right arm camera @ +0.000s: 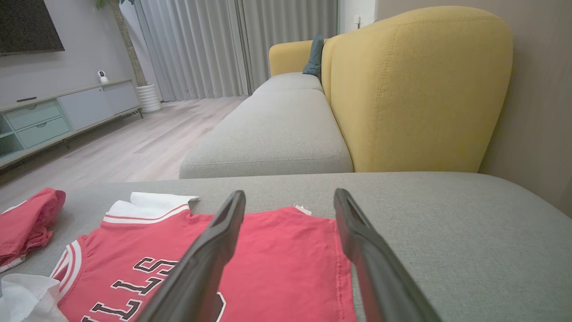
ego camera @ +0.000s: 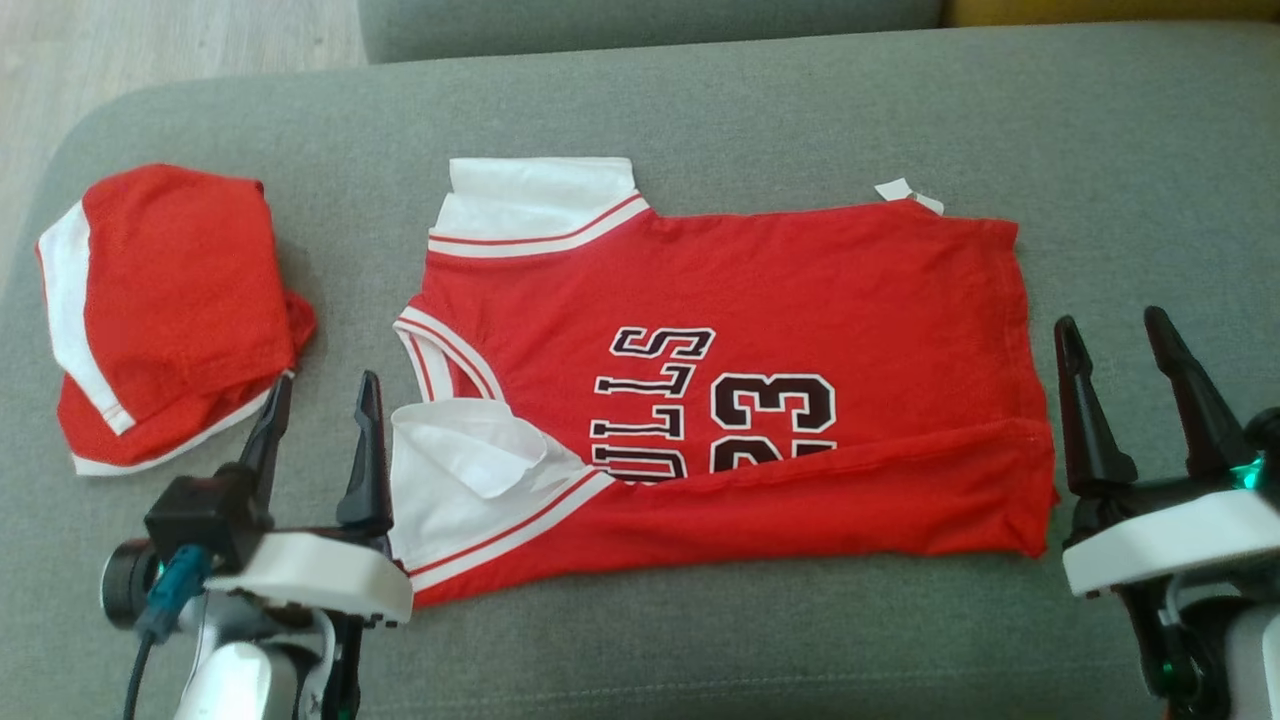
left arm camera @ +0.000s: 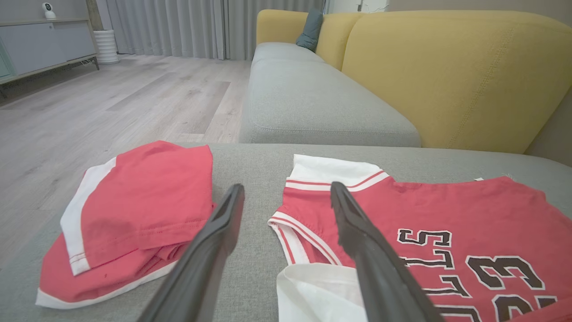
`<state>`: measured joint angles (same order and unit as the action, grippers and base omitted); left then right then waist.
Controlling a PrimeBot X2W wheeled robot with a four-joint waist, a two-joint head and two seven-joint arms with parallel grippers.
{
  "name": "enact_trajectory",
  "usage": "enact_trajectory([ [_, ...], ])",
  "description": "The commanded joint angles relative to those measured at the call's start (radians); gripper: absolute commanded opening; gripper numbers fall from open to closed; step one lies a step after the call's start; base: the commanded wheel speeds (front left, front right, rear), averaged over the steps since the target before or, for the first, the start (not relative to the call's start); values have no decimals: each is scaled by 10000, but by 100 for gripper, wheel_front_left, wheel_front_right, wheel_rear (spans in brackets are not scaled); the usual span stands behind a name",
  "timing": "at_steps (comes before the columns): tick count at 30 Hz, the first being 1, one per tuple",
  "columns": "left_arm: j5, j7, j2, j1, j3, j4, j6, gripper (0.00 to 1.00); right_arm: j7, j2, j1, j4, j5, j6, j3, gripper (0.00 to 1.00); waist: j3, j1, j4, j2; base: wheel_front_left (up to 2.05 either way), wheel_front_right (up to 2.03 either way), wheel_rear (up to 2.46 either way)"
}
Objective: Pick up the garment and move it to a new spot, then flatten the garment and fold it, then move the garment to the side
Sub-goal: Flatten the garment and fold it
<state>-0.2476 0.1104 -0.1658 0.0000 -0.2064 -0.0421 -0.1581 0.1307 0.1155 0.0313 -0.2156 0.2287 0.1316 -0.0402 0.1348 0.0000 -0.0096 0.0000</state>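
The left gripper (ego camera: pixel 326 380) stands wide open with nothing between its fingers. The right gripper (ego camera: pixel 1110 318) is spread just as wide and is also empty.

Between the two lies the jersey (ego camera: pixel 800 290), red and flat on the grey cushion (ego camera: pixel 700 100). Its neck end is toward the left gripper and its hem (ego camera: pixel 1020 340) toward the right one. The jersey's near long edge is folded over, away from the grippers, as a red band (ego camera: pixel 850 500) that covers the lower part of the lettering (ego camera: pixel 700 400).

The near white sleeve (ego camera: pixel 470 455) lies just right of the left gripper's right finger; whether they touch I cannot tell. The far sleeve (ego camera: pixel 535 205) lies beyond that gripper's tips and to their right. In the left wrist view its right finger crosses in front of the armhole trim, and its left finger is over bare cushion.

The hem lies just left of the right gripper's left finger, with a strip of cushion between them. A small white label (ego camera: pixel 905 190) sticks out at the jersey's far edge, beyond that gripper and to its left. In the right wrist view the hem end shows past the gap between the fingers.

Folded red shorts (ego camera: pixel 170 290) with white trim lie left of the left gripper. Its left fingertip overlaps their near corner in the head view, though I cannot tell whether it touches them.

Ahead of both grippers are a yellow backrest (right arm camera: pixel 415 89) and, off to the left, a wood floor (left arm camera: pixel 111 103).
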Motion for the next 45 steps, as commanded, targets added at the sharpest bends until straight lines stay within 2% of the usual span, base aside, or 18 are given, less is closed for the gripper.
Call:
enact_trajectory([
  [1, 75, 45, -206, -593, 342, -334, 12, 100, -51, 83, -240, -351, 7, -9, 152, 100, 96, 0, 5, 0, 0, 0, 0],
  [6, -219, -81, -162, -1113, 184, -63, 387, 100, -29, 47, -384, -334, 51, -9, 205, 100, 519, 0, -40, 0, 0, 0, 0],
  [11, -423, -260, -35, -2710, -125, 906, 957, 100, -29, 4, -703, -323, 58, -9, 266, 100, 1410, 0, -170, 0, 0, 0, 0],
  [25, -757, -194, 557, -8195, -613, 6504, 2236, 100, -294, -82, -1662, 47, 130, -9, 841, 100, 3256, 0, -969, 0, 0, 0, 0],
  [31, -767, -17, 691, -9912, -699, 8898, 2331, 100, -396, -76, -1874, 241, 216, -9, 934, 100, 3602, 0, -1132, 0, 0, 0, 0],
  [35, -537, -713, 691, -10538, -948, 10576, 2076, 100, -393, -74, -1923, 358, 241, -9, 998, 100, 3637, 0, -1184, 0, 0, 0, 0],
  [43, -557, -1797, 881, -11001, -1216, 12558, 1904, 100, -294, -17, -2029, 499, 319, -9, 1014, 100, 3596, 0, -1254, 0, 0, 0, 0],
  [44, -499, -2045, 899, -10999, -1319, 12723, 1896, 86, -270, 5, -2046, 520, 340, -9, 1003, 100, 3576, 0, -1268, 0, 0, 0, 0],
  [45, -465, -2149, 920, -11008, -1396, 12805, 1920, 41, -246, 31, -2066, 540, 354, -9, 978, 100, 3556, 0, -1280, 0, 0, 0, 0],
])
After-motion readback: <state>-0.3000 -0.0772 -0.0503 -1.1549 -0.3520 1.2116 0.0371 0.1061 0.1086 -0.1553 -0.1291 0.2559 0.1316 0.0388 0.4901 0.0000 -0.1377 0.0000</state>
